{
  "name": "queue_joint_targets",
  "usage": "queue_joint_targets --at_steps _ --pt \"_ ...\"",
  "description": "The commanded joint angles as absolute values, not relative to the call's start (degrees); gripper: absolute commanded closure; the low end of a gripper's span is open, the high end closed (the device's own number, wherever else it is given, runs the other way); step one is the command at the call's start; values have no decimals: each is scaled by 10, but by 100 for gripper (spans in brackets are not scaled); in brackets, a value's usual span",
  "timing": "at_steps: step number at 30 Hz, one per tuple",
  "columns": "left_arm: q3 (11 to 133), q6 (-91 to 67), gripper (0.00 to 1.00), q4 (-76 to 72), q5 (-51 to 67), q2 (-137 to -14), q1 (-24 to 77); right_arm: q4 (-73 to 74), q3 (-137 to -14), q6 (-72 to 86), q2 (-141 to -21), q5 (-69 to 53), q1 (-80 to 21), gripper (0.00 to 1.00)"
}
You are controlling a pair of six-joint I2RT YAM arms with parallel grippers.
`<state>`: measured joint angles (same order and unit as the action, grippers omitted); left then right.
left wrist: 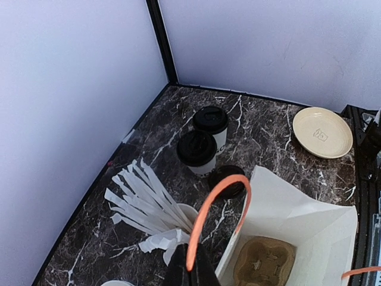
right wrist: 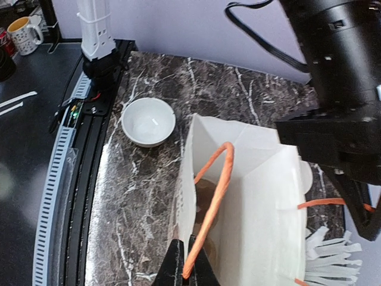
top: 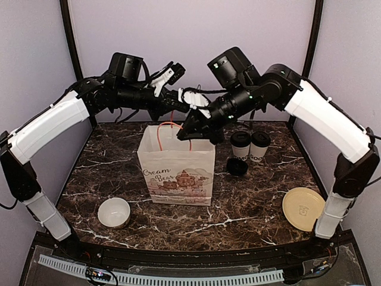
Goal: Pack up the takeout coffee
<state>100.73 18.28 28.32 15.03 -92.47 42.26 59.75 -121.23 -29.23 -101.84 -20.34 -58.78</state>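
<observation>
Coffee cups stand right of centre, clear of both claws; left gripper and right gripper each pinch an orange bag handle.

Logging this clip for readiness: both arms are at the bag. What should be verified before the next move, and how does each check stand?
1. Left tool shut on an orange handle: ok.
2. Right tool shut on the other handle: ok.
3. Paper bag upright, mouth open: ok.
4. Cup carrier seated inside the bag: ok.
5. Both coffee cups upright and lidded, outside the bag: ok.
6. A tool free to lift a cup: not ok, both hold handles.
</observation>
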Motion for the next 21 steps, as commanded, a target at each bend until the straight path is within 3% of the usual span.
queue_joint_targets --at_steps 1,11,13,14,16,18,21 --pt "1053 157 100 280 192 -906 422 575 -1250 -305 -980 -166 -576 100" --pt "1044 137 100 268 206 -904 421 588 -1224 -325 -957 -154 -573 100" --pt "1032 135 92 262 190 -909 421 588 -1212 -326 -958 -152 -568 98" --pt "1028 134 74 258 173 -912 422 587 -1203 -326 -958 -154 -558 86" --pt "1026 134 50 259 148 -925 422 594 -1189 -330 -955 -173 -540 60" --pt "1035 136 39 274 139 -935 422 612 -1177 -339 -943 -200 -520 41" --pt "1029 138 32 278 152 -916 421 638 -1149 -372 -901 -241 -489 27"
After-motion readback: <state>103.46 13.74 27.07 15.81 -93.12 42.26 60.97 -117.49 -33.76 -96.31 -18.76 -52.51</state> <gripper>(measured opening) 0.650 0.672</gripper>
